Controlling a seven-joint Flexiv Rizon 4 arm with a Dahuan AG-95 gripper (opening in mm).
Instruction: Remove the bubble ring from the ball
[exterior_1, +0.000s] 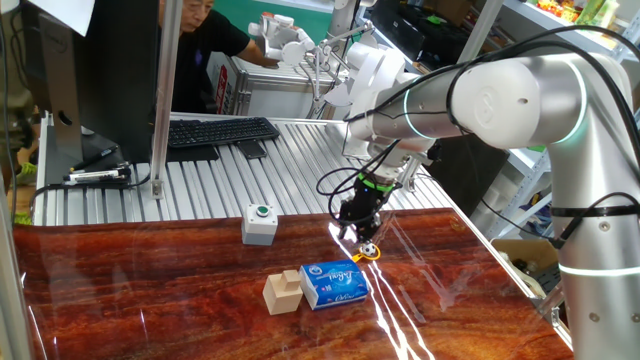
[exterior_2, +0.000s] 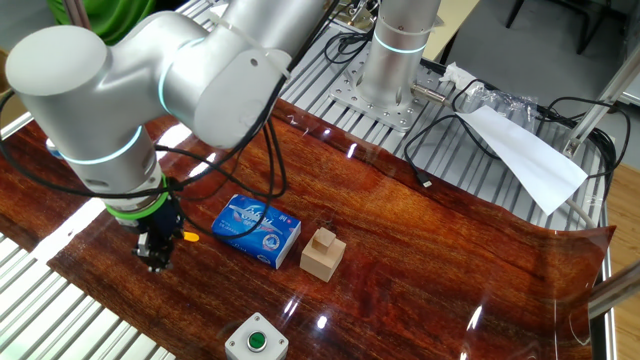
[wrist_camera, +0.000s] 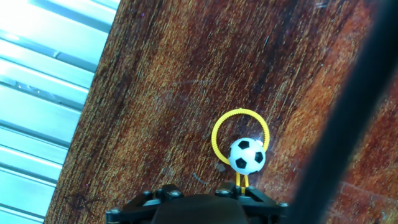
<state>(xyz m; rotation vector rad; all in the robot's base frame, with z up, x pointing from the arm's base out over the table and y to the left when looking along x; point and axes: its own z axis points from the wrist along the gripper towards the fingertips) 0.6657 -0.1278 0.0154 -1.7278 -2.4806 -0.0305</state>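
Hovering: claw (exterior_1: 362, 226) is low over the surface (exterior_1: 150, 290), right above the ball (wrist_camera: 247, 155) and ring (wrist_camera: 240, 132)
Landmark: blue pack (exterior_1: 334, 283), lying flat on the wood
Ring: yellow loop just beside the pack's far right corner in one fixed view; its stem runs back toward the claw in the hand view
Ball: black-and-white, sitting at the lower right edge of the loop and overlapping the wire in the hand view; whether the loop rings it or lies just beside it, I cannot tell
Claw state: fingertips are out of sight in the hand view, only the dark housing shows at the bottom edge; how far it is open and whether it has hold of the stem, cannot tell
Other fixed view: claw (exterior_2: 157, 252) stands left of the pack (exterior_2: 256, 230), an orange bit of the ring (exterior_2: 188, 237) peeking between them
Block: wooden block (exterior_1: 282, 291), just left of the pack, near but apart
Button box: grey box (exterior_1: 260, 224) with green button, beyond the pack, well apart
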